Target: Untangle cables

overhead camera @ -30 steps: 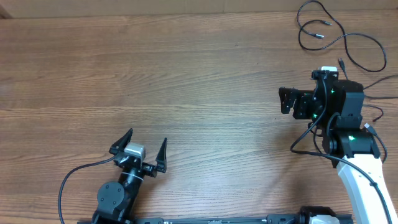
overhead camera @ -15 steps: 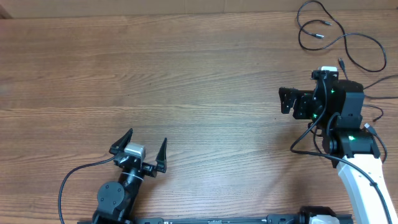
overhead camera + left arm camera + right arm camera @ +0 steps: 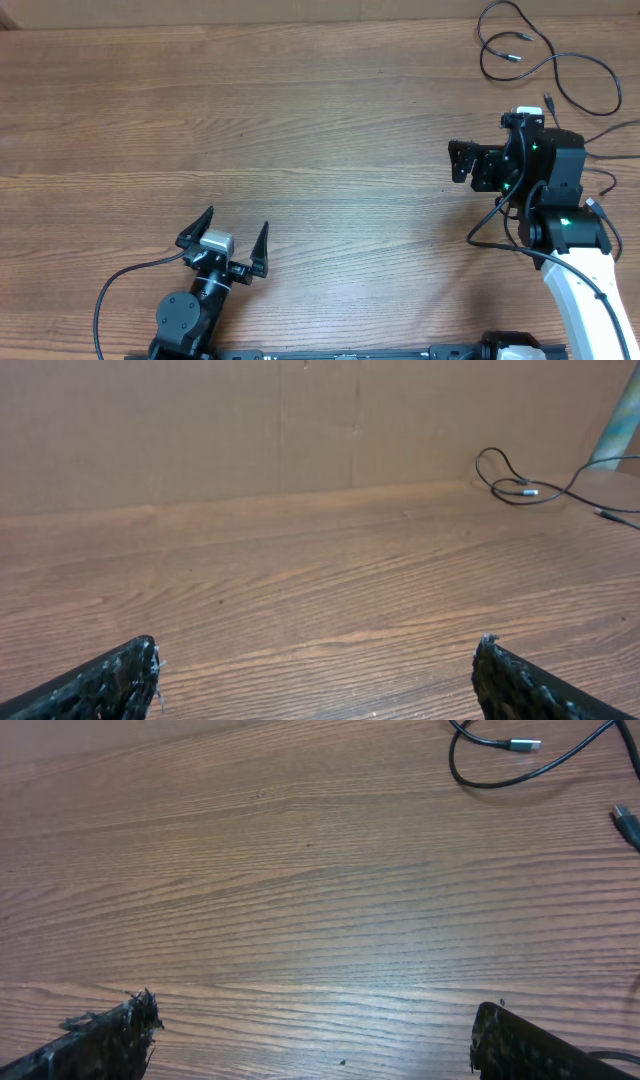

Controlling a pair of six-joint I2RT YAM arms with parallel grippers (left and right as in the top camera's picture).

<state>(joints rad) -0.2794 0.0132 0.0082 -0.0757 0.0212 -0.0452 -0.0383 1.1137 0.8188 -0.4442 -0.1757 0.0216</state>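
Nothing moves: left gripper and right gripper keep jaws spread, empty, leaving the upper-right cables untouched.

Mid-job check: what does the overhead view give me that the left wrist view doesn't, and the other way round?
Overhead only: the right gripper, open and empty, and the full spread of the cables, which lie in loose loops at the far right of the table. Left wrist only: the brown cardboard wall standing behind the table's far edge. Both: part of the cables, the wooden table, and the left gripper, open and holding nothing.
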